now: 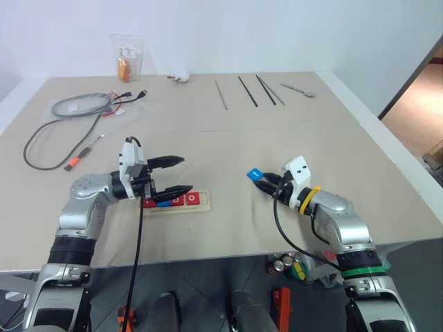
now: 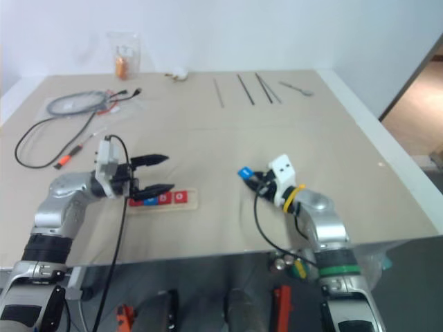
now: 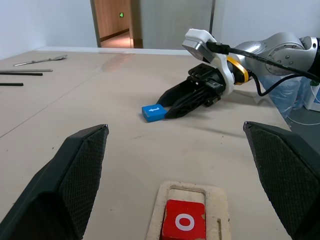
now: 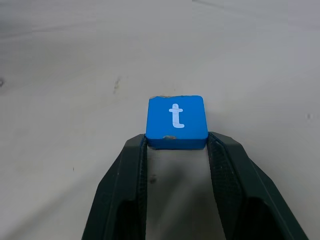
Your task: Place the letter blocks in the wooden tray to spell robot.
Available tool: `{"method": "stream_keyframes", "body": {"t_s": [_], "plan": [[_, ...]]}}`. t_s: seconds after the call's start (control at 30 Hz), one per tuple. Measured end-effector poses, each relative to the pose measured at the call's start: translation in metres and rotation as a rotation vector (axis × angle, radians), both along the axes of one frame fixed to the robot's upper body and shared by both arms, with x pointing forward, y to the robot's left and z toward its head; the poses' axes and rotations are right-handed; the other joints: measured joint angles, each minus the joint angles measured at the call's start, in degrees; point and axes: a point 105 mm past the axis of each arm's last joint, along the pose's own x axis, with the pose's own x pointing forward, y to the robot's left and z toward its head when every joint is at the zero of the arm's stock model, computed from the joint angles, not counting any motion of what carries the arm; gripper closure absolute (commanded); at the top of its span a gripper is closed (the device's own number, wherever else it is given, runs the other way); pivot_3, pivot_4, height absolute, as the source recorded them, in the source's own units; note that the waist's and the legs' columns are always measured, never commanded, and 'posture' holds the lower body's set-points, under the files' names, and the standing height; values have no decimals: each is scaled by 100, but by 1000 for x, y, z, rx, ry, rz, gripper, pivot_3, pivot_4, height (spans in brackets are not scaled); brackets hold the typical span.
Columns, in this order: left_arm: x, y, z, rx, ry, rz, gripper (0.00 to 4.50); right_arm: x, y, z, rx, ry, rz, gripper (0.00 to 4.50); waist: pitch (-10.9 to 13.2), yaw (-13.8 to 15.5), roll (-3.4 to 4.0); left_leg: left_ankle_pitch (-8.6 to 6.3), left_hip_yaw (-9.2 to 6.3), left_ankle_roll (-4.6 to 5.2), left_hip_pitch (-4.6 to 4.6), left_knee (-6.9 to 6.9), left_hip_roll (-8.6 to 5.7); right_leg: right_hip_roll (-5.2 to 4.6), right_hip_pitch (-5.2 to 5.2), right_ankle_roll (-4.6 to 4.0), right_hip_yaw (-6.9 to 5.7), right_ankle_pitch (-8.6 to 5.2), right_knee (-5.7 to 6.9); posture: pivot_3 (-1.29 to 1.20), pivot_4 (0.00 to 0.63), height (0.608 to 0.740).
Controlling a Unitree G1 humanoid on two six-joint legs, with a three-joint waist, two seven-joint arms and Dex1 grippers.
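Observation:
The wooden tray (image 1: 205, 201) lies near the table's front, left of centre, with several letter blocks in its channel: red, blue (image 1: 164, 203), red, and a red "o" (image 3: 184, 225) at its right end. My left gripper (image 1: 177, 175) hovers open over the tray's left part, pointing right and hiding part of the first tiles. To the right, a blue "t" block (image 4: 176, 117) lies flat on the table. My right gripper (image 4: 176, 143) has its two fingertips pressed against the block's near corners.
At the far side of the table lie a coiled grey cable (image 1: 79, 105), a red-handled screwdriver (image 1: 76, 160), a small bag (image 1: 127, 59), several thin rods (image 1: 248, 90) and a spoon (image 1: 297, 89). The table's right edge (image 1: 408, 180) is close to my right arm.

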Motion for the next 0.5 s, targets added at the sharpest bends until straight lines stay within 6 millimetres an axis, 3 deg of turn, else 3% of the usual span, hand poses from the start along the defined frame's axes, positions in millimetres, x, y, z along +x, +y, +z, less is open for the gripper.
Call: {"method": "stream_keyframes", "body": {"t_s": [0.23, 0.33, 0.5], "plan": [[2, 6, -1, 8, -2, 21, 0, -23, 36, 32, 44, -49, 177, 3336, 0, 0, 1, 0, -3, 0, -3, -8, 1, 2, -5, 0, -1, -6, 0, 0, 150, 740], [3, 10, -2, 7, -1, 38, 0, -38, 51, 32, 39, -26, 239, 3336, 0, 2, 1, -1, -3, -1, -5, -8, 0, 0, -5, -1, -2, -8, 0, 0, 150, 740], [5, 12, -2, 3, 0, 54, 0, -78, 81, 20, 16, 54, 418, 3336, 0, 2, 0, -3, -2, -3, -7, -6, 0, -3, -4, -2, -2, -9, -6, 0, 150, 740]]}}
